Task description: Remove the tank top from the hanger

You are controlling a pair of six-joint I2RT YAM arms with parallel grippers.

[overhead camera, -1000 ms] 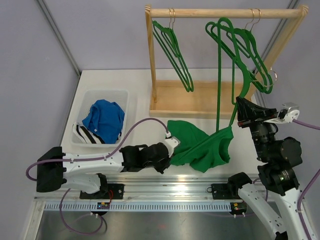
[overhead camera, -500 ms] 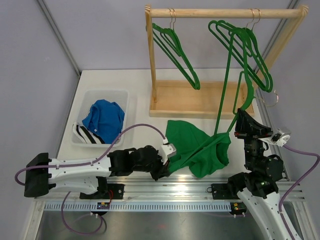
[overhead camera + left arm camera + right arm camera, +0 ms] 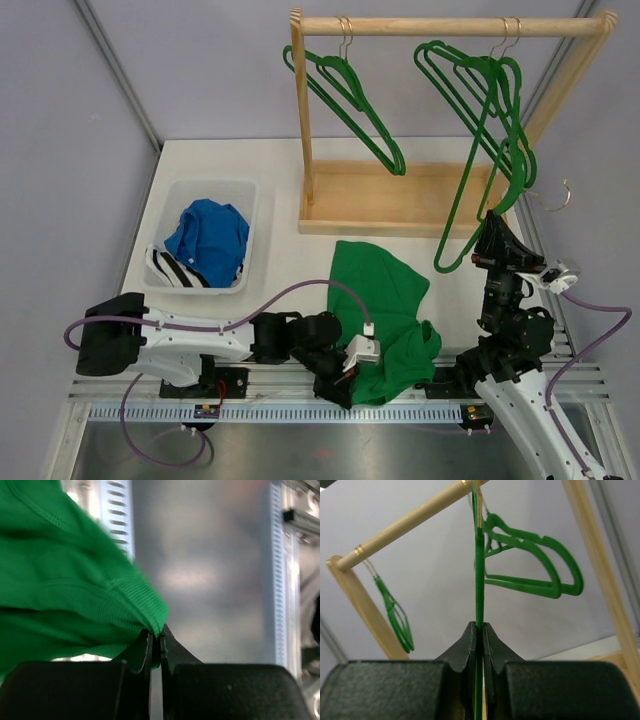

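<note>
White table (image 3: 230, 160) runs under everything, with grey panels around it. Well off to the left of your left pincer (image 3: 155, 635) sits a clear bin (image 3: 212, 183) holding a blue garment (image 3: 205, 235) and a striped cloth (image 3: 168, 268). Your left pincer is pressed together on the ribbed hem of the green tank top (image 3: 385, 290), down at the table's near edge by the slotted rail (image 3: 150, 412). From that pinch the tank top spreads away across the table toward the wooden rack (image 3: 400, 25). It lies crumpled, with none of it on a hanger. Beyond it, a cluster of green hangers (image 3: 350, 100) hangs from the left end of the rack's rod. Further right, your right pincer (image 3: 479, 626) points upward and is clamped on the thin edge of a bare green hanger (image 3: 479, 555). That hanger runs straight up from the fingers toward the rod. Two spare hangers (image 3: 535, 565) hang just to the right of the one you hold.
</note>
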